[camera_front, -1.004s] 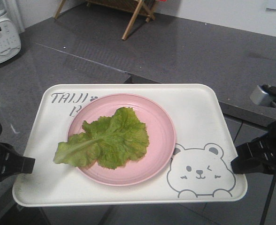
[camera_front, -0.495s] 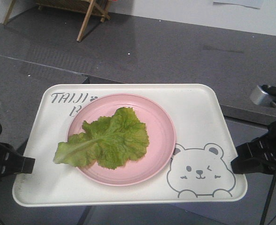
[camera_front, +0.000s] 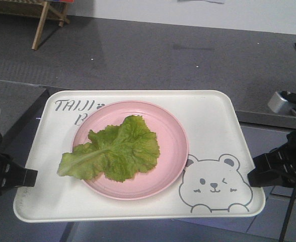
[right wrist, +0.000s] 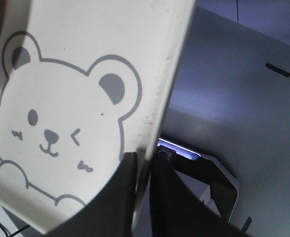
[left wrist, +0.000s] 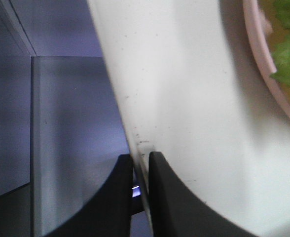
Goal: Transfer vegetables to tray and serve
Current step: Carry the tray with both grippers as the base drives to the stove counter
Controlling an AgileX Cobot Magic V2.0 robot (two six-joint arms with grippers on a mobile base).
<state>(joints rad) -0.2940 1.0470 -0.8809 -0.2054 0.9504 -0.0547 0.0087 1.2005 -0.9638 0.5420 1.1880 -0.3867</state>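
Observation:
The cream-white tray with the bear drawing and "TAIJI" lettering is held up level between my two grippers. A round pink plate rests on it, and the vegetables, one crinkly green lettuce leaf, lie on the plate. My left gripper is shut on the tray's left rim, one finger above and one below. At the tray's right rim, beside the bear, my right gripper is shut on the edge in the same way. A bit of lettuce shows in the left wrist view.
A grey counter lies below and beyond the tray. A wooden stand leg is at the far left back. A pale wall runs along the top. A dark counter edge passes under the tray's left side.
The background has slid leftward and downward behind the tray: the white appliance has left the view and the wooden stand has shifted left. Tray, plate, leaf and both grips are unchanged.

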